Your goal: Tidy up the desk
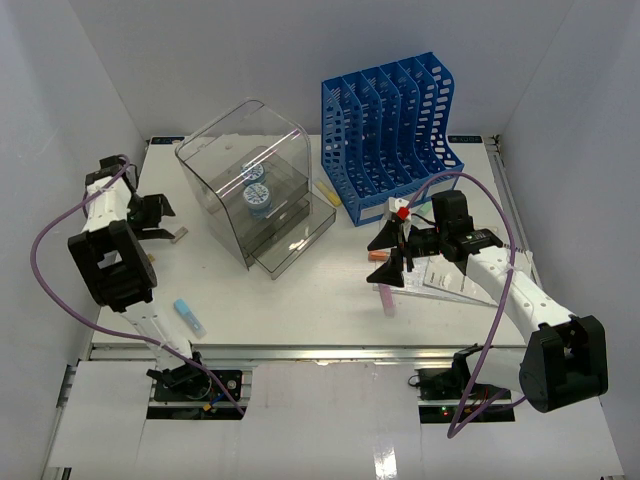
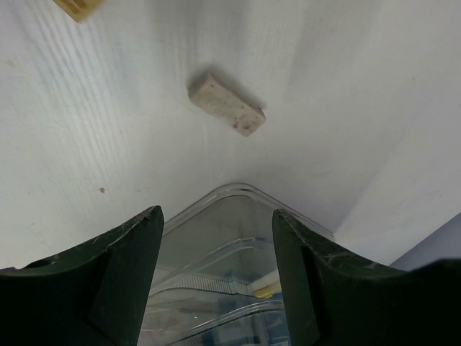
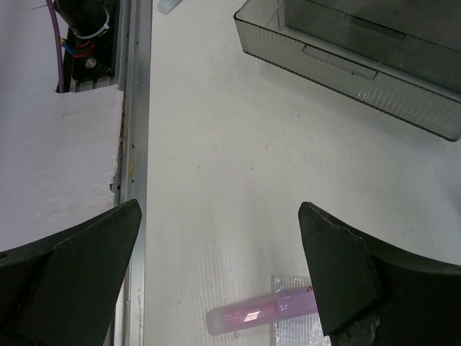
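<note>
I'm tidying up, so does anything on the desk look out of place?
Yes: an eraser, a blue tube and a pink tube lie loose on the desk, and a drawer sticks out of the box.

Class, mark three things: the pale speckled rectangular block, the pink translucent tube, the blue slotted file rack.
Pale speckled rectangular block [image 2: 227, 112]: left wrist view, top face.
Pink translucent tube [image 3: 252, 314]: right wrist view, mid-body.
Blue slotted file rack [image 1: 388, 125]: top external view, middle divider.
</note>
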Available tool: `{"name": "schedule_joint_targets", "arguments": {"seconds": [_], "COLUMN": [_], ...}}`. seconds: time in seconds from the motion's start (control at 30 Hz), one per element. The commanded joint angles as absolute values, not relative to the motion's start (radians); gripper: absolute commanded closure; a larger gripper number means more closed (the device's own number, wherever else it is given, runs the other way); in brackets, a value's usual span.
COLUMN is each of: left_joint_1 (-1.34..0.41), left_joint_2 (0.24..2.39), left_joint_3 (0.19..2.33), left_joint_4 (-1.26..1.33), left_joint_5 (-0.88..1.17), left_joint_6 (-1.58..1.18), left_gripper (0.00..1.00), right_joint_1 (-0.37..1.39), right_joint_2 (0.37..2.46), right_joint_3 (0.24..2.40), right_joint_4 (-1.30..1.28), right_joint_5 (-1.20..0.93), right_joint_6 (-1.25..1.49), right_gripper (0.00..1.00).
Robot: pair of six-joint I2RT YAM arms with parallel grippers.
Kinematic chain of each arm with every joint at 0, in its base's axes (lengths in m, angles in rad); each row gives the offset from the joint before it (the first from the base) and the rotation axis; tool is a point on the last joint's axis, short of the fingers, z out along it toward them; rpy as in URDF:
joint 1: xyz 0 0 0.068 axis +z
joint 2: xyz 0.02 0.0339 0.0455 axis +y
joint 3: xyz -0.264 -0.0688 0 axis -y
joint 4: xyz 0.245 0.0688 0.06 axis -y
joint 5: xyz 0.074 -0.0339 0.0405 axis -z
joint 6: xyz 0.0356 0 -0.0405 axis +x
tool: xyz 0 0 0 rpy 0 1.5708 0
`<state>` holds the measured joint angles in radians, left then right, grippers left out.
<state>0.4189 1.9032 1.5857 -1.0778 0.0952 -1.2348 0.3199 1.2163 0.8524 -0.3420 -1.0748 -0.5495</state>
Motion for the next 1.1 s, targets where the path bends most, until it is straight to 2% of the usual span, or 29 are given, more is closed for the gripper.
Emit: {"name": "schedule_joint_targets", "arguments": {"seconds": [0.0, 0.27, 1.07], "left_joint_1": [0.337, 0.291, 0.291], "left_joint_2": [1.948, 1.973, 2.071], "left_joint_3": [1.649, 1.692, 1.641], "left_joint_4": [-1.091, -1.161, -1.042], "left_joint_5": [0.04, -0.087, -0.109], "left_joint_6": [-1.414, -1.571, -1.614], "left_gripper": [0.27, 0.22, 0.27], "right_joint_1": [0.314, 0.313, 0.283], "right_joint_2": [1.211, 1.229, 1.268], "right_joint_3": [0.848, 0.85, 0.857], "right_joint_4": [-0.341, -0.344, -0.362], "right_joint_5": [-1.082, -1.075, -1.094], "right_joint_6": [-0.542, -0.543, -0.551], "right_gripper": [0.04, 0.04, 0.04]}}
